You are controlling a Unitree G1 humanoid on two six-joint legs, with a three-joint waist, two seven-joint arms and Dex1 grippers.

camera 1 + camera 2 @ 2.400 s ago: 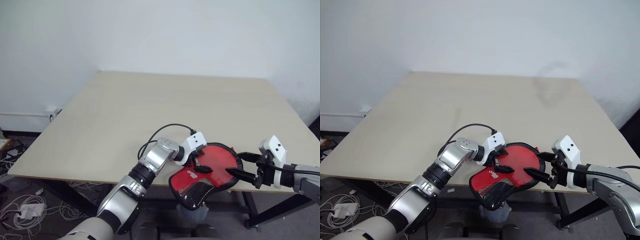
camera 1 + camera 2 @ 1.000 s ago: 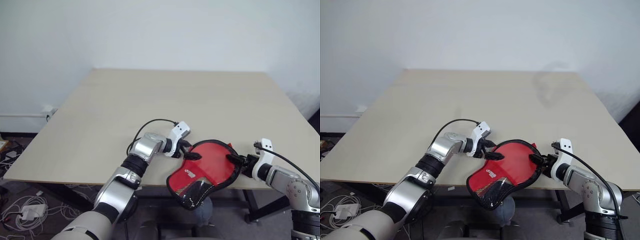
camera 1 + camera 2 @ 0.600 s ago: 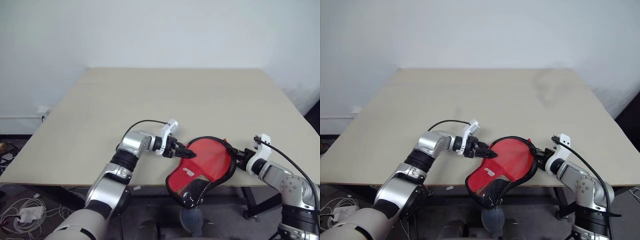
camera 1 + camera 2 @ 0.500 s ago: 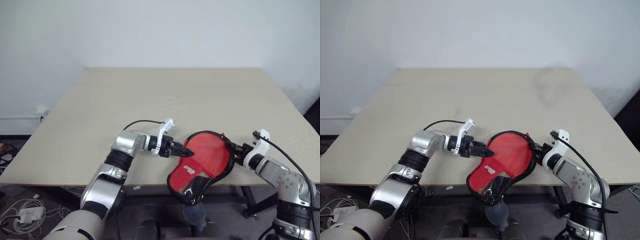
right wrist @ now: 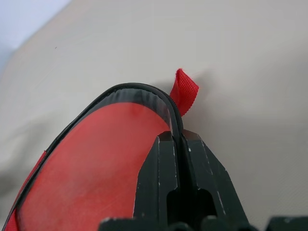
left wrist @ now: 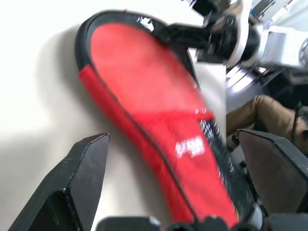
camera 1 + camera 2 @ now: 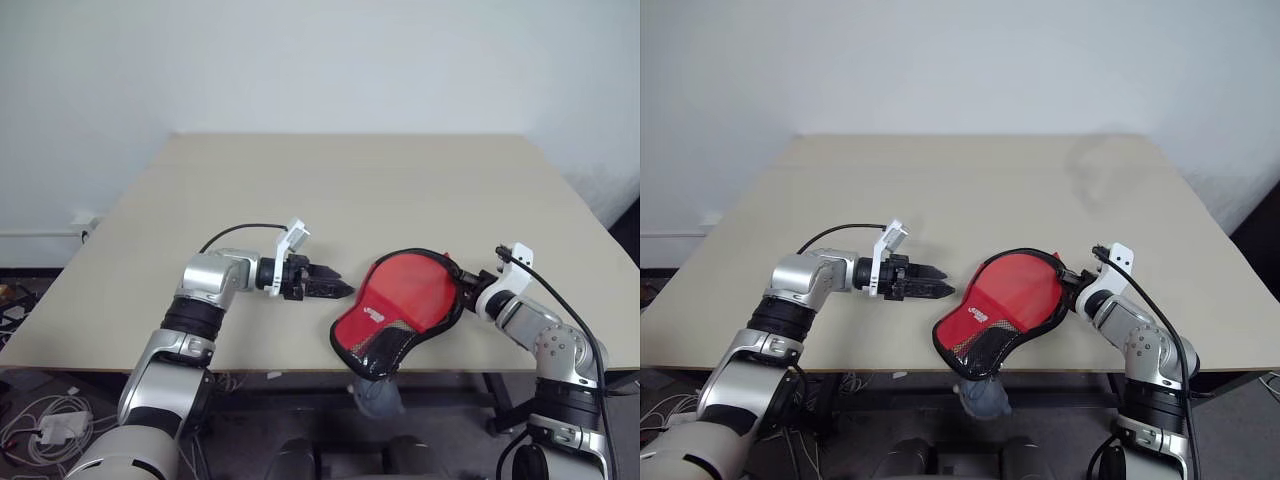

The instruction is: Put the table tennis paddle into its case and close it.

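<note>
Right fingers had clamped case rim at bench front edge; left fingers, spread wide, had backed off empty. Case tip overhanging; paddle unseen, zipping judged pending.

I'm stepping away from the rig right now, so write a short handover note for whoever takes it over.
Right claw: shut on the case at its black zipper edge, beside the red loop.
Left claw: open, empty, apart from the case on its left.
The case lies at the table's near edge, its mesh end overhanging.
Paddle: not visible, presumably inside.
Left: I can't tell how far the zipper is closed; check it and finish.
</note>
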